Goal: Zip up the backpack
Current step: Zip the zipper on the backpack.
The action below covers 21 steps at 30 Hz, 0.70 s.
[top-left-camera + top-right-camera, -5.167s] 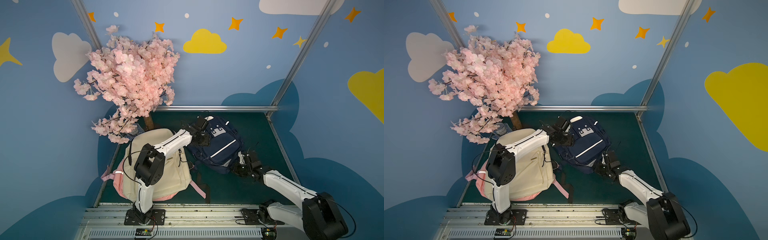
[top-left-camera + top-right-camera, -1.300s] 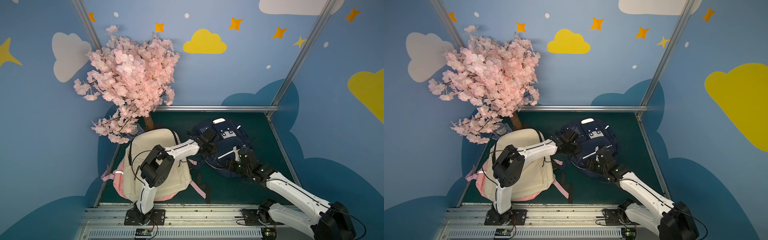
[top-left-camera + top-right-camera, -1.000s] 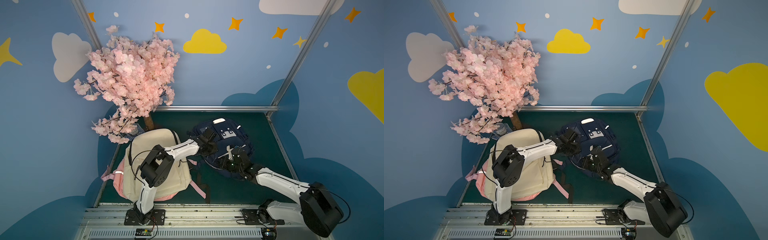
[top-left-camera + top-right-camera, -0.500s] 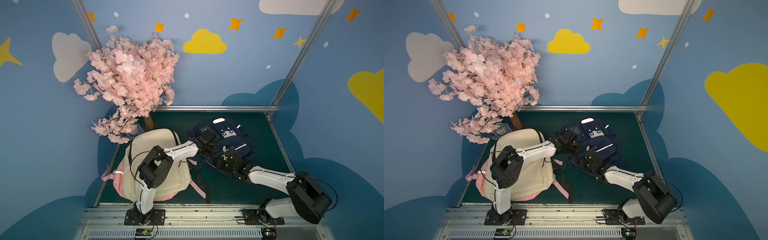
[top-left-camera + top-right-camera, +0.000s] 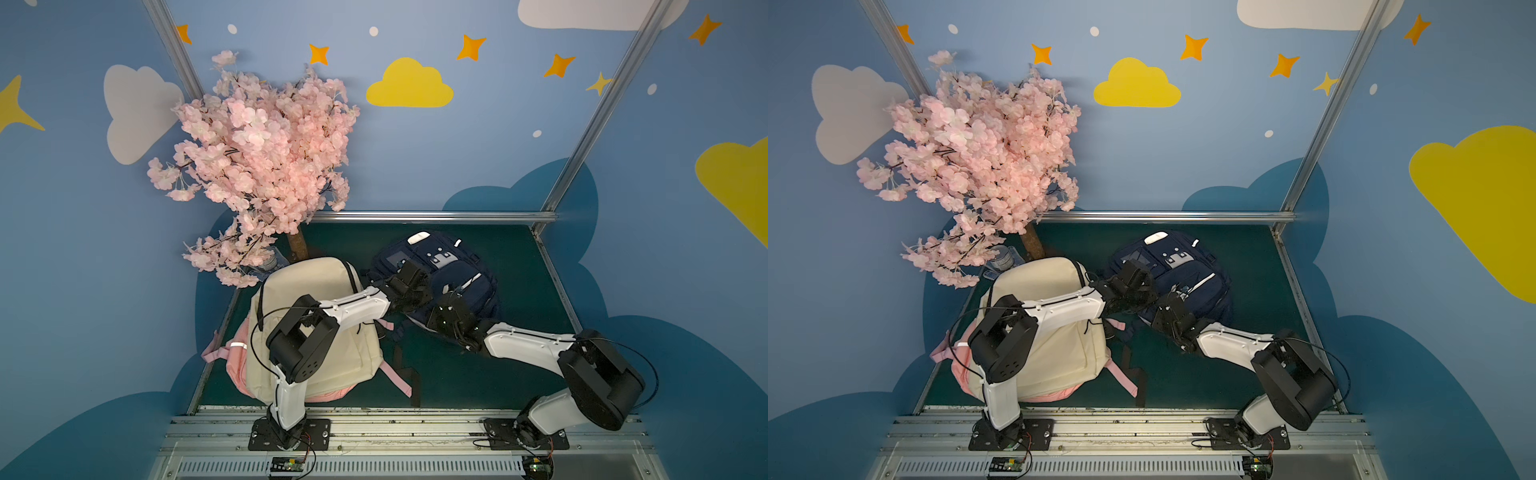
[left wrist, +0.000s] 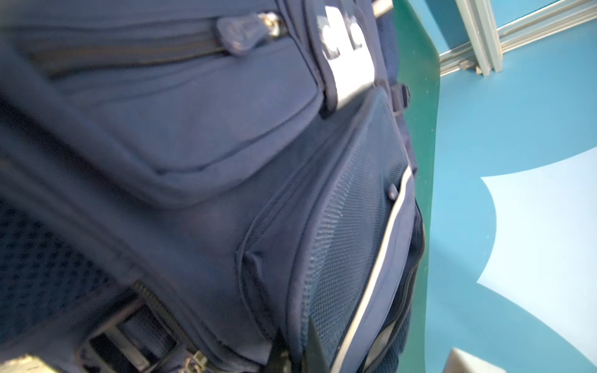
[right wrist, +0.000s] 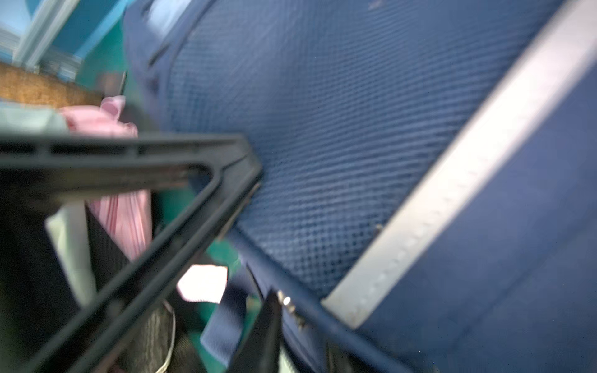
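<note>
Top views both put the pink blossom tree (image 5: 257, 166) at the far left of the green worktop (image 5: 519, 299), with a cream backpack (image 5: 307, 278) lying on the near side of it. The left arm reaches across that bag, and its left claw (image 5: 409, 286) is set against the left side of the navy backpack (image 5: 451, 255), which lies flat mid-worktop, toward the far edge. That claw is closed tight. Whether cloth is pinched in it I cannot tell, as the tips are buried against the bag.

Just to the right and nearer, the right claw (image 5: 451, 307) sits at the navy bag's near edge. Its wrist view is blurred. One dark finger (image 7: 269, 323) lies just beside a small metal zip slider (image 7: 286, 302) at the corner of the mesh front pocket (image 7: 323, 145), and the claw stands open, but just how wide, and whether it is moving, I cannot tell.

The left wrist view shows the upper pocket's zip pull (image 6: 245, 30) at one end of its track, while the seam by the grey reflective strip (image 6: 381, 245) seems to gape. My reading is that the slider is only now being taken, so nearly the whole run along that track is left to do.
</note>
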Tool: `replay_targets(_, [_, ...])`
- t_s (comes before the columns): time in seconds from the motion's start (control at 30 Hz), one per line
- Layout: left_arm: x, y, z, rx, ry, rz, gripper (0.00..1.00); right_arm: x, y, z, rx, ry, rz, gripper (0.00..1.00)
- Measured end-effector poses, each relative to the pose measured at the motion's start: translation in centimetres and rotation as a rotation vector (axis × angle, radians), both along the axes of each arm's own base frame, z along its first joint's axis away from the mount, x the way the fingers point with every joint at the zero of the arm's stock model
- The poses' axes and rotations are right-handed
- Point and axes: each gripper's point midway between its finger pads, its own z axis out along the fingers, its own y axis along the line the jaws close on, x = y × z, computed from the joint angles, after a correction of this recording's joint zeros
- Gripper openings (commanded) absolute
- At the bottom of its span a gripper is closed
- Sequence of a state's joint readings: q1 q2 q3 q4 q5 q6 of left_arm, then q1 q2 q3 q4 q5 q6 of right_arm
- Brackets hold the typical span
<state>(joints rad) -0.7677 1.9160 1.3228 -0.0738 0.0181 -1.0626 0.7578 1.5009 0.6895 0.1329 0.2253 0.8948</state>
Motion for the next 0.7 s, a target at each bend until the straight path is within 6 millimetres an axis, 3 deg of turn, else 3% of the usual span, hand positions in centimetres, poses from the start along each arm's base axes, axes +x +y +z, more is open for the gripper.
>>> replay_targets(0.07, [-0.1,-0.2,0.1,-0.009,0.001,-0.003,0.02,0.2,-0.1,0.1,-0.007,-0.010,-0.006,0.00])
replay_targets(0.2, [-0.1,-0.4,0.2,-0.016,0.000,-0.009,0.02,0.1,-0.4,0.4,-0.040,-0.030,-0.006,0.00])
replay_targets(0.43, [0.0,-0.5,1.2,-0.013,0.000,-0.058,0.02,-1.1,-1.5,2.9,-0.059,-0.053,0.011,0.00])
replay_targets(0.7, [-1.0,0.0,0.2,0.028,0.033,-0.121,0.03,-4.6,-4.4,1.3,-0.095,0.058,0.001,0.00])
